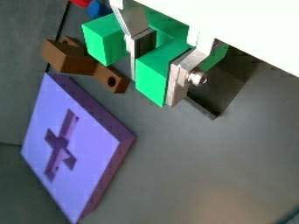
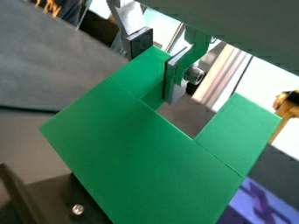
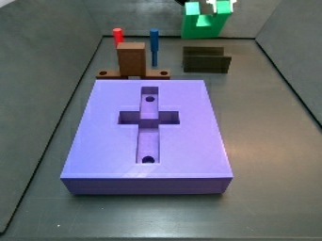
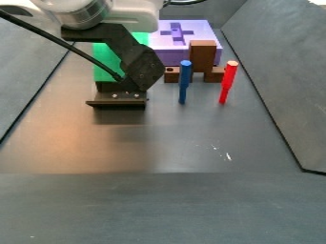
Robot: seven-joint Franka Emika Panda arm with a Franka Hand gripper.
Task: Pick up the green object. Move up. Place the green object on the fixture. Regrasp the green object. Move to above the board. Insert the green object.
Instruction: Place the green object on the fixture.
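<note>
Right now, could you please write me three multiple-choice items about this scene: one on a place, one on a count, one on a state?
1. Where is the green object?
A. lying on the board
B. in the air above the fixture
C. beside the red peg on the floor

2. How many small round holes does the board have in its top?
A. two
B. four
C. none

3. What is the tool doing?
A. open and empty
B. shut on the blue peg
C. shut on the green object

Key: 1 B, a side view shows it raised over the fixture. 2 A, one hole lies at each end of the cross's long arm. 3 C, in a wrist view the silver fingers clamp it.
</note>
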